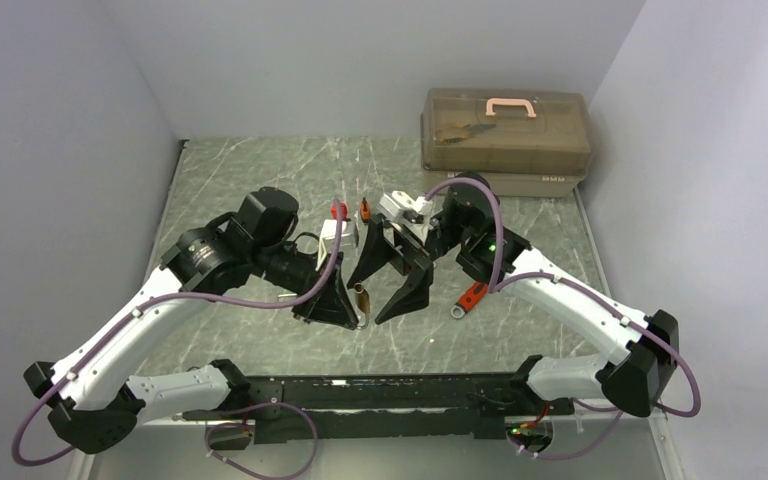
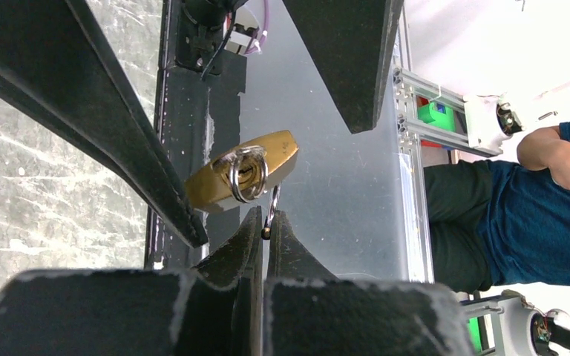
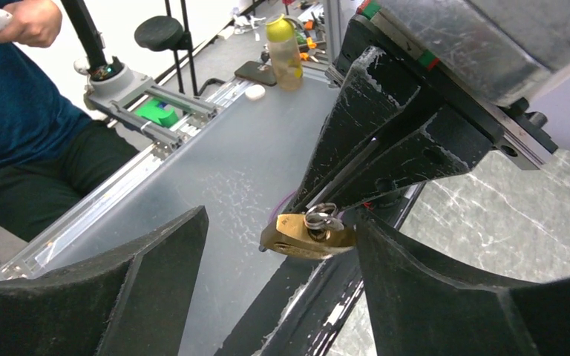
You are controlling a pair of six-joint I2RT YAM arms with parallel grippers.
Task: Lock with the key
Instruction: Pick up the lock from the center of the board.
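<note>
Padlock (image 2: 223, 185), brass, hangs in the air above the marble table (image 1: 260, 180), between the 2 grippers. The left gripper (image 2: 265, 222) is clenched on a thin metal ring (image 2: 274, 202) joined to the padlock. The right gripper (image 3: 282, 216) is spread wide, with 1 finger on each side of the padlock.

Bright, even light with soft shadows; wrist-view backgrounds wash out white.
</note>
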